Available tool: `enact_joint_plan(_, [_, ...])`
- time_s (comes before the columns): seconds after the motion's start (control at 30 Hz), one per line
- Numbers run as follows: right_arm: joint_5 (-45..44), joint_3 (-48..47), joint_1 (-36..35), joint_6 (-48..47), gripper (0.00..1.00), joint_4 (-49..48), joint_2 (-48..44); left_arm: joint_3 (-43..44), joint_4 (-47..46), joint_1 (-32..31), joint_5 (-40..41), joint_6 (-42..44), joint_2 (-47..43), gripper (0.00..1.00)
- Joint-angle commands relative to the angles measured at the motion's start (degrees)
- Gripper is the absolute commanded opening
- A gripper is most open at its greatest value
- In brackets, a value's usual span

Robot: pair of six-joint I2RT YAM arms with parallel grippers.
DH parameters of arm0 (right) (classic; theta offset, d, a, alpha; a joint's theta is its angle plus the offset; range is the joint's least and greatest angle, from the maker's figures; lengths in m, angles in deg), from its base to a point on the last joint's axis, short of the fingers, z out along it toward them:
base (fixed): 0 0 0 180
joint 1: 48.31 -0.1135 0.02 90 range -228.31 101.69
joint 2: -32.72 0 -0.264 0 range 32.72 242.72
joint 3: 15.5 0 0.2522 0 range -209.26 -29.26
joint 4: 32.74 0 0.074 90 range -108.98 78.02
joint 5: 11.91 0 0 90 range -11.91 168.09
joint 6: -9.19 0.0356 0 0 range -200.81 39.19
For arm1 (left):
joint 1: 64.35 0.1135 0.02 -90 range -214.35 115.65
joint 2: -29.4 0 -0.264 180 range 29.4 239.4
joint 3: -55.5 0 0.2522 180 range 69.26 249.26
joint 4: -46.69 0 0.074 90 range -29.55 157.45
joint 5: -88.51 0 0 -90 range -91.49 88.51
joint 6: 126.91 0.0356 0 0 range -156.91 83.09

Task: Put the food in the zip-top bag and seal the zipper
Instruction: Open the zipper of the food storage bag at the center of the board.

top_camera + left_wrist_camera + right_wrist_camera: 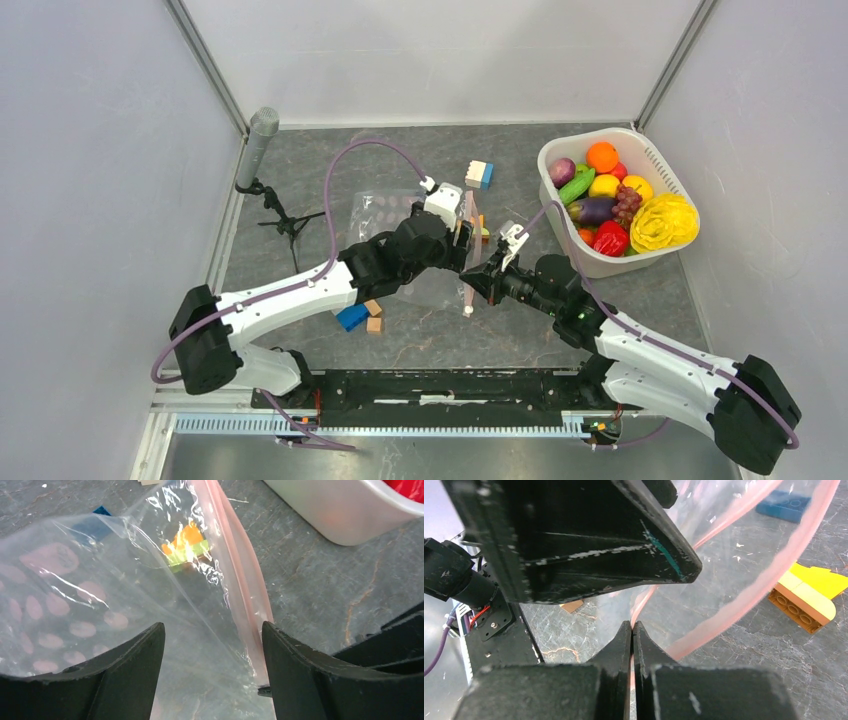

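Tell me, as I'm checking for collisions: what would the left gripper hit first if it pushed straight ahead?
Probably the zip-top bag: its film and pink zipper lie right ahead of the open left gripper, before the table, though depth is unclear.

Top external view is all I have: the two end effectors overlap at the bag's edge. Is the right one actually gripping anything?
Observer: Yes. The right wrist view shows the right end effector shut on the pink zipper.
Operator: And the left one?
Observer: The left end effector is open, straddling the zipper edge of the bag without pinching it.
Operator: Is the zipper sealed?
Observer: No. In the right wrist view its two pink tracks are spread apart.
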Motion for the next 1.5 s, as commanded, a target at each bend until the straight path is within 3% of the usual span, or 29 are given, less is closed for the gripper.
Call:
enact_joint_plan(0.0, [-0.53, -2.52, -0.52, 0.43, 0.03, -2.71, -0.44, 2.75, -0.04, -0.33, 3.5, -0.46, 1.29, 0.74])
enact_joint_plan(0.23, [-2.42, -2.98, -0.67, -0.02, 0.03, -1.11, 0.25, 3.13, 0.05, -0.49, 0.42, 0.0, 1.1, 0.59])
enact_joint_plan(0.6, [-2.5, -1.94, -1.08, 0.31, 0.03, -3.56, -0.3, 4.38, 2.54, -0.63, -1.52, -1.48, 3.65, 0.65])
enact_joint_plan(0.87, [-1.68, -1.49, -1.34, -0.66, 0.03, -2.99, -0.49, 4.35, 2.6, -0.63, -0.4, -1.05, 3.72, 0.54])
enact_joint_plan(0.93, [-1.47, -1.57, -1.37, -0.94, 0.03, -2.83, -0.3, 4.67, 2.69, -0.59, -1.8, -0.65, 3.66, 0.59])
enact_joint_plan(1.0, [-1.31, -1.5, -1.42, -1.07, 0.03, -3.08, -0.05, 5.07, 2.69, -0.61, -3.25, -0.76, 3.69, 0.74])
enact_joint_plan(1.03, [-1.21, -1.41, -1.52, -1.15, 0.02, -3.32, 0.04, 5.25, 2.61, -0.64, -4.01, -0.82, 3.83, 0.74])
enact_joint_plan(1.23, [-1.32, -0.58, -1.85, -1.22, 0.02, -4.68, -0.01, 6.21, 3.16, -0.55, -7.01, -0.68, 5.62, 0.74])
enact_joint_plan(1.47, [-2.45, 0.46, -1.97, -1.48, 0.02, -4.89, -1.09, 6.24, 5.68, -0.62, -3.01, -0.66, 6.4, 0.6])
